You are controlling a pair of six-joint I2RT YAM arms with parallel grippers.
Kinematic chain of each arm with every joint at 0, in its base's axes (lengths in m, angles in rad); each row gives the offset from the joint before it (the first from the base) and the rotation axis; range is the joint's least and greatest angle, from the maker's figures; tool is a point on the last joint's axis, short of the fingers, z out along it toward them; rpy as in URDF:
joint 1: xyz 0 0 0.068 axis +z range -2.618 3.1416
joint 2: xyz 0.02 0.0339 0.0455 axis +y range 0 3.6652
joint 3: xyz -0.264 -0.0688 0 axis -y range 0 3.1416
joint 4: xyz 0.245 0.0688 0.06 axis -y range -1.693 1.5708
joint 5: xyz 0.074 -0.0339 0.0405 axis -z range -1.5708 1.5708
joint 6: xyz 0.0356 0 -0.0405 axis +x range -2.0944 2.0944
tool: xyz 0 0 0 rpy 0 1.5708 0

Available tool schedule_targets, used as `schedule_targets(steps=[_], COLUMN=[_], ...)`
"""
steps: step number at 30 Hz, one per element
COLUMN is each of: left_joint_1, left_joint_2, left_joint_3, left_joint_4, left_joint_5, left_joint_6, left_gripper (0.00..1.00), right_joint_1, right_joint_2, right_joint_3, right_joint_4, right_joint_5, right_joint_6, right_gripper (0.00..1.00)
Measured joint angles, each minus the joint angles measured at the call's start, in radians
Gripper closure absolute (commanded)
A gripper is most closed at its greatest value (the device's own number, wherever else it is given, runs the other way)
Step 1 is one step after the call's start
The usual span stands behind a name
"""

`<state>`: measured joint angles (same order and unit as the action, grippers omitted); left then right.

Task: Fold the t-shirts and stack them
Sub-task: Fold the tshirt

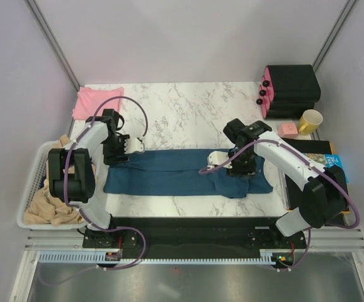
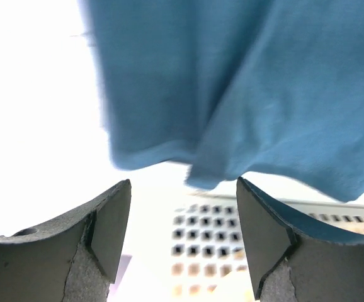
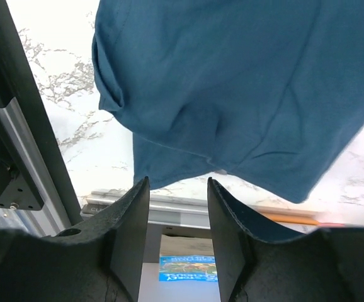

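Note:
A dark teal-blue t-shirt (image 1: 182, 175) lies across the marble table, folded into a long band. My left gripper (image 1: 116, 156) is at its left end and my right gripper (image 1: 242, 171) over its right end. In the left wrist view the gripper (image 2: 183, 184) is open with nothing between its fingers, and the blue t-shirt's edge (image 2: 232, 94) lies just beyond the tips. The right gripper (image 3: 177, 181) also stands open and empty, just off the blue t-shirt's hem (image 3: 232, 82). A pale pink cloth lies folded at the back left corner.
A white basket (image 1: 34, 182) holding beige cloth (image 1: 53, 204) stands at the left edge. At the back right are a black box (image 1: 292, 88), a yellow mug (image 1: 310, 121) and a small pink block (image 1: 288, 129). A blue printed book (image 1: 334, 165) lies at the right.

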<state>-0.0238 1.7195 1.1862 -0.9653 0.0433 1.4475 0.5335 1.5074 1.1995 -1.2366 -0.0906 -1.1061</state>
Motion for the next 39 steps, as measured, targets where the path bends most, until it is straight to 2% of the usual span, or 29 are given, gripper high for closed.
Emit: schedule_targets(steps=[5,10,17,25,33,39], left_joint_1=[0.000,-0.003,-0.006,-0.006,-0.007,-0.011], left_joint_2=[-0.004,-0.004,-0.004,-0.013,-0.021,-0.021], left_joint_3=[0.082,0.118,0.104,0.034,0.031,0.031], left_joint_4=[-0.001,0.003,0.005,0.006,0.007,0.007], left_joint_5=[0.022,0.045,0.046,0.045,0.045,0.045], left_joint_6=[-0.027,-0.087,-0.125,-0.127,-0.128,-0.129], left_gripper=[0.23,0.20,0.19,0.19,0.18,0.18], right_joint_1=[0.028,0.078,0.168,0.205,0.204,0.204], right_joint_2=[0.061,0.167,0.256,0.256,0.256,0.256], right_joint_3=[0.151,0.225,0.174,0.124,0.016,-0.011], right_joint_4=[-0.024,0.091,0.244,0.284,0.340,0.383], right_joint_5=[-0.048,-0.121,-0.182,-0.224,-0.189,-0.152], right_joint_6=[0.045,0.193,0.351,0.401,0.429,0.433], right_gripper=[0.56,0.61,0.63,0.64,0.66,0.76])
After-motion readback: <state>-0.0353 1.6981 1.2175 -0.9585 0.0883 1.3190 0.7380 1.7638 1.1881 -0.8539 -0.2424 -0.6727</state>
